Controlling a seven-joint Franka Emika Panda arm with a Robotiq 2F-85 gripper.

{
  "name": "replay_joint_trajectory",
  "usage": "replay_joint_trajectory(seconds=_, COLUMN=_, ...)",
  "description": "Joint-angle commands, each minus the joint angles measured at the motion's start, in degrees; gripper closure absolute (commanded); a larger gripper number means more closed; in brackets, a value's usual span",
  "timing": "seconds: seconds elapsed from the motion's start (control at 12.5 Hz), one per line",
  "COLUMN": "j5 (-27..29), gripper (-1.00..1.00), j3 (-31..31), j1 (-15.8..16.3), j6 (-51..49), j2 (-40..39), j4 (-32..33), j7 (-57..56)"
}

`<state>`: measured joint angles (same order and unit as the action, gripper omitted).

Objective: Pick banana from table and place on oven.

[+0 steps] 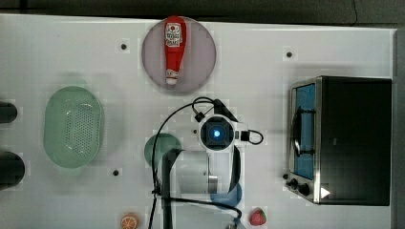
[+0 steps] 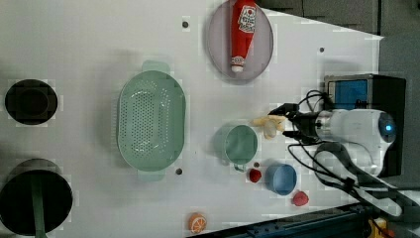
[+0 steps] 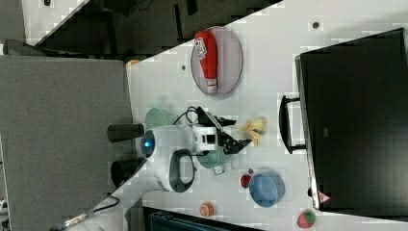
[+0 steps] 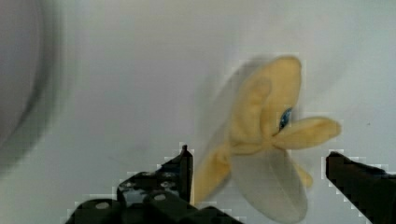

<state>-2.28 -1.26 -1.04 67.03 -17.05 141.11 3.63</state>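
- Banana point(image 4: 261, 140): lying on the white table point(image 1: 71, 47), peel flaps spread out. In the left view it sits just beside the green cup point(image 2: 238, 144), on the side toward the oven point(image 2: 364, 91). Not lifted, by the look of it.
- My gripper point(image 4: 257, 168): fingers apart, one on each side of the banana's lower end in the wrist view. No contact that I can confirm — I judge this the final approach before closing.
- Oven: well apart from the banana in the right view, its flat black top point(image 3: 356, 120) bare. The door handle point(image 3: 286, 125) faces the banana.
- Risk one: the banana is soft and irregular. If I close on a loose flap and not the body, the flap may fold or pull free and the fruit could drop on the lift.
- Risk two: the green cup stands close by. A sideways drift while descending could knock it, or push the banana against it.
- Risk three: my cables point(image 1: 167, 129) loop loosely over the work area and might snag on the way across.
- Risk four: the oven top is high. Too low a carry would strike the handle or the front frame — lift first, then cross.
- Other items noted: ketchup bottle point(image 1: 174, 47) on a grey plate point(image 1: 200, 62), green strainer point(image 1: 74, 126), blue cup point(image 2: 281, 178), strawberries point(image 2: 255, 175), orange slice point(image 1: 129, 221). None lie on my judged path.
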Motion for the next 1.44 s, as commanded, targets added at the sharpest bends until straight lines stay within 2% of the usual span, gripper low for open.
replay_joint_trajectory(seconds=0.08, j5=-0.15, gripper=-0.92, j3=-1.48, j1=0.27, j6=2.95, j2=-2.37, j4=0.29, j7=-0.77)
replay_joint_trajectory(seconds=0.4, j5=-0.15, gripper=0.05, j3=-1.44, j1=0.28, j6=5.05, j2=-3.12, j4=0.25, j7=-0.76)
replay_joint_trajectory(seconds=0.56, j5=-0.15, gripper=0.47, j3=-1.34, j1=0.31, j6=5.73, j2=-2.99, j4=0.17, j7=-0.76)
replay_joint_trajectory(seconds=0.8, j5=-0.15, gripper=0.47, j3=-1.12, j1=0.34, j6=5.34, j2=-0.23, j4=0.24, j7=-0.70)
replay_joint_trajectory(seconds=0.96, j5=-0.15, gripper=0.47, j3=-0.90, j1=0.34, j6=0.96, j2=5.76, j4=-0.03, j7=-0.70)
replay_joint_trajectory(seconds=1.2, j5=-0.15, gripper=0.47, j3=-0.61, j1=0.40, j6=-16.32, j2=18.36, j4=-2.63, j7=-0.70)
replay_joint_trajectory(seconds=1.44, j5=-0.13, gripper=0.47, j3=-0.34, j1=0.71, j6=-36.97, j2=29.10, j4=-10.92, j7=-0.70)
